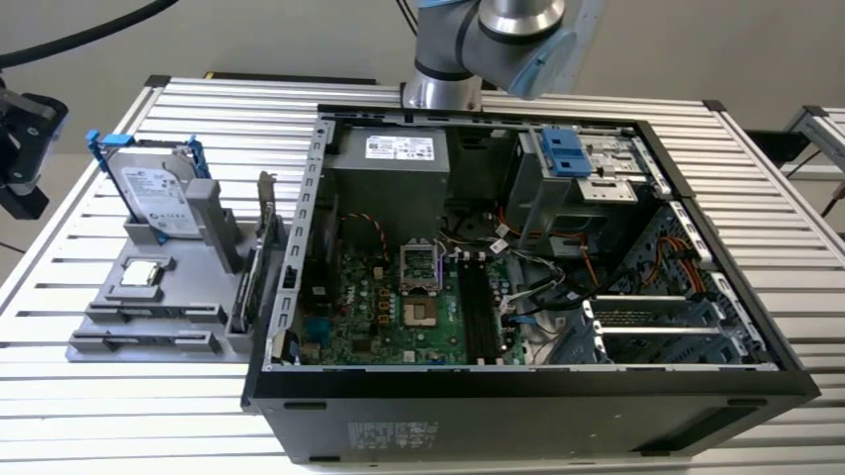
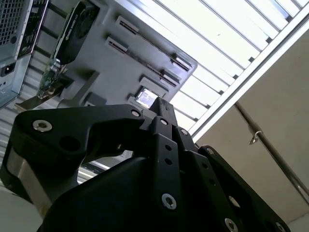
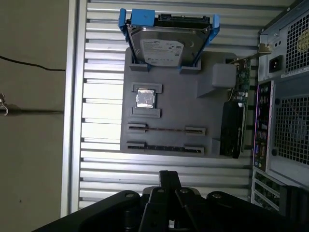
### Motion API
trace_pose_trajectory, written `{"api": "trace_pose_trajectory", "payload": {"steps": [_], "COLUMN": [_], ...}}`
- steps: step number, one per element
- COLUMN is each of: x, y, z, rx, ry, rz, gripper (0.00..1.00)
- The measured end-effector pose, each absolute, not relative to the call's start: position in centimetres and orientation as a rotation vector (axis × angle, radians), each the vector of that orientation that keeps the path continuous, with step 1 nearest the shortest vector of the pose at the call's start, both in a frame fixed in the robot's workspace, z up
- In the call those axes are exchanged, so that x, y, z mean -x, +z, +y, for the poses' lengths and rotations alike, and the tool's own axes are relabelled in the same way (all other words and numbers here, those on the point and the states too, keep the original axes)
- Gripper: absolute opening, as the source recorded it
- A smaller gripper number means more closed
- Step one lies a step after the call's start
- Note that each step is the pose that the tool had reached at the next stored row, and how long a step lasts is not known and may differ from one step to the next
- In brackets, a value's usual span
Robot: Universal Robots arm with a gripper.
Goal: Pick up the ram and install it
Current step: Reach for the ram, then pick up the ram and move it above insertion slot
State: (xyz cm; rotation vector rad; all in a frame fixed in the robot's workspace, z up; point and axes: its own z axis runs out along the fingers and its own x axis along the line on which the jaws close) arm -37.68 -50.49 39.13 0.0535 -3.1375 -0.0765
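While the end effector (image 3: 169,176) hangs clenched and empty, the ram (image 3: 164,148) stands edgewise in the gray tray (image 3: 212,111); probably light, stiff, fragile, best held by its flat sides

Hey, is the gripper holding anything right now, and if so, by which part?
Nothing seems held: the gripper hovers bare, apart from the grey tray, where the ram lies in its slot.

A brightly lit table (image 1: 119,416) of ribbed silver slats spans the exterior view. A plain beige surface (image 1: 264,40) lies beyond it, and another slatted table (image 1: 825,134) stands at the exterior view's right.
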Motion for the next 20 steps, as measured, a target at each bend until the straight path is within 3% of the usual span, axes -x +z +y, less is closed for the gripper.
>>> {"api": "trace_pose_trajectory", "payload": {"steps": [20], "x": [37.69], "y": [39.13], "z": [-50.49], "rx": [-0.074], "ry": [-0.076], "rz": [-3.137], "gripper": [0.00]}}
